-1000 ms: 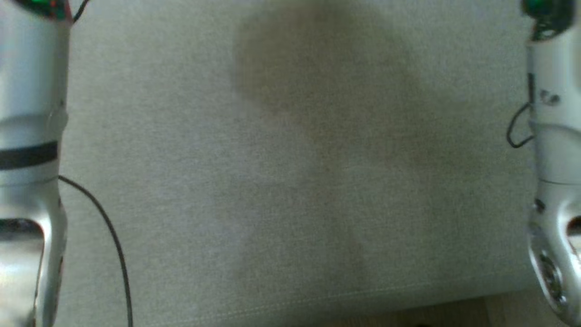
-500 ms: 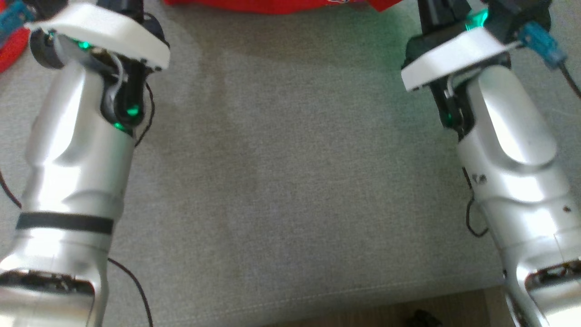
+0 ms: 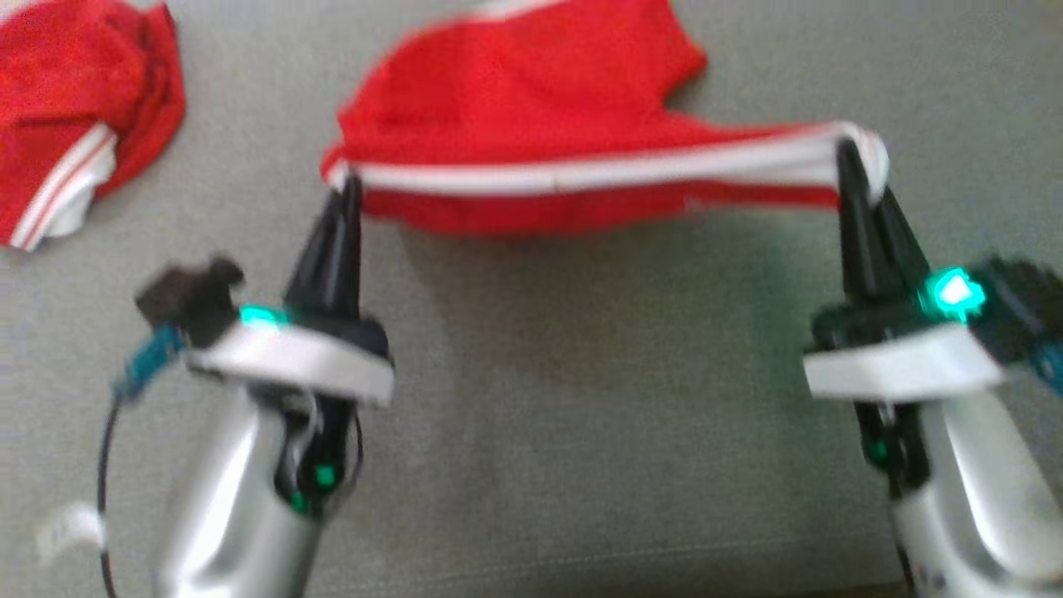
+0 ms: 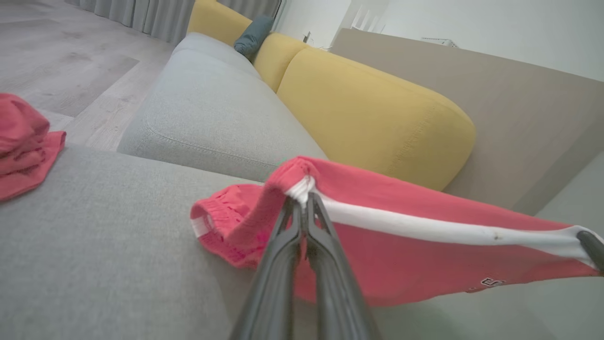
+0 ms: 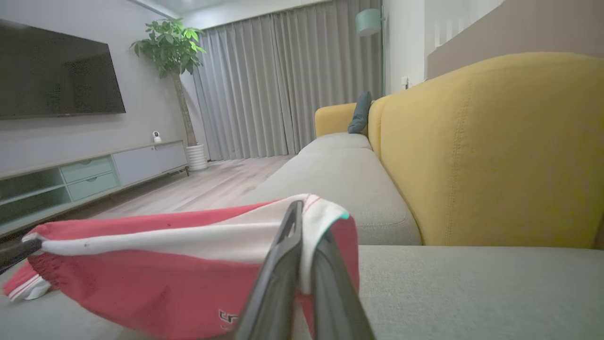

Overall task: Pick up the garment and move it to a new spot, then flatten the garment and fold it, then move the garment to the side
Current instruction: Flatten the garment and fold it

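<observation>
On the grey sofa seat, head view, I've got both arms out front with the red garment strung between them by its white-striped edge. Grip check: left gripper pinched tight on the left corner of that edge, right gripper pinched tight on the right corner; stripe runs nearly straight from one to the other, rest of the cloth spreads away from me beyond it. A second red garment sits bunched at the far left of the seat, well apart from the held one. Head view is blurry, so the pinch itself is hard to read from up top. Left wrist view fills that in: fingers pressed together with the white band folded over the tips, gathered waistband hanging off to the left, small dark print near the lower hem, other arm's fingertip at the far end of the stripe. It also gives me the yellow backrest and a teal cushion further along. Right wrist view adds the room: TV on the wall, potted plant, grey curtains, low cabinet. Same story on that side: fingers closed over the striped corner, cloth sagging below the stripe.
</observation>
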